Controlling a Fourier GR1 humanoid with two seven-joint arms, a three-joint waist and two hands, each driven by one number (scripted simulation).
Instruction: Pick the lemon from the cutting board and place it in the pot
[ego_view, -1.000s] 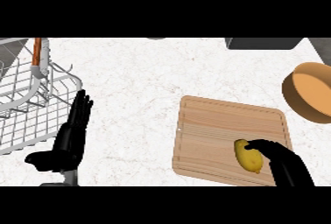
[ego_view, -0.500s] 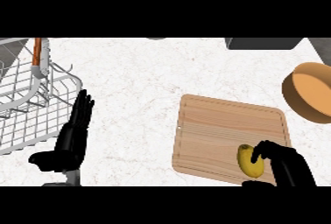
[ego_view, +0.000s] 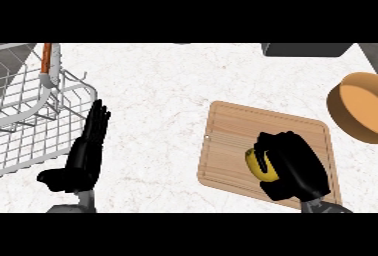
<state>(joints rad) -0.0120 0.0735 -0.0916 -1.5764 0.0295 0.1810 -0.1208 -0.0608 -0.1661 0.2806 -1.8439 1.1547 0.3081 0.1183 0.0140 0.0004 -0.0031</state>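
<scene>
**Right hand closed on the lemon at the cutting board**

The right hand comes in from the lower right and lies over the near right part of the cutting board. Its fingers are curled round the lemon, which shows as a yellow strip at the left side of the palm; the rest of the fruit is hidden under the black fingers. Whether the lemon rests on the wood or is just clear of it cannot be told from this steep view.

The board is a pale wooden rectangle with rounded corners, lying slightly turned on the white speckled bench. Its far and left parts are bare.

The pot stands to the far right of the board, apart from it and cut off by the picture's right edge. It is round and tan-orange, and what shows of its inside looks bare.

The left hand rests at the lower left with its fingers straight and together, pointing away from the robot, holding nothing. It sits just beside the near right corner of a wire dish rack that fills the left side. An orange handle grip is part of the rack's frame at its far part. A dark grey object lies at the top edge, only partly in view.
</scene>
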